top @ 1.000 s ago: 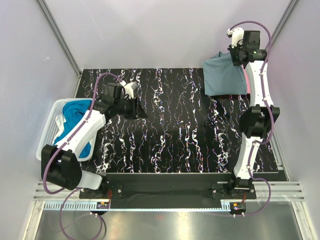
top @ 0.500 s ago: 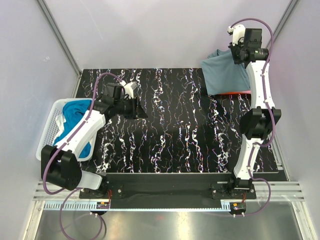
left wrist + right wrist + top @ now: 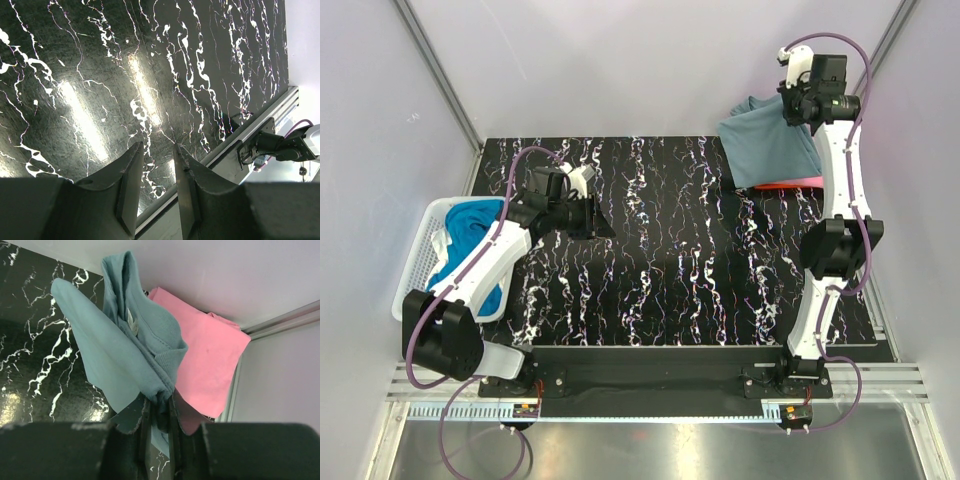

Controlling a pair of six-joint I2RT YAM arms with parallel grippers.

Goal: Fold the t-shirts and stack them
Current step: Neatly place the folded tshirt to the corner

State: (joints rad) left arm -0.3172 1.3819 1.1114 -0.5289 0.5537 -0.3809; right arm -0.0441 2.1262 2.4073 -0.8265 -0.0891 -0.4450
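Right wrist: right tool (image 3: pixel 159 407) pinches bunched grey-blue shirt (image 3: pixel 110 355) over pink shirt (image 3: pixel 205 355); lower flat, edges aligned; left tool (image 3: pixel 157 152) spread, empty.

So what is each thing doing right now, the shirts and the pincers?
left pincer, open, empty, over the table.
right pincer, shut on the grey-blue shirt.
grey-blue shirt, lifted, hanging bunched.
pink shirt, folded flat in the far corner.
blue shirts, crumpled in the basket.
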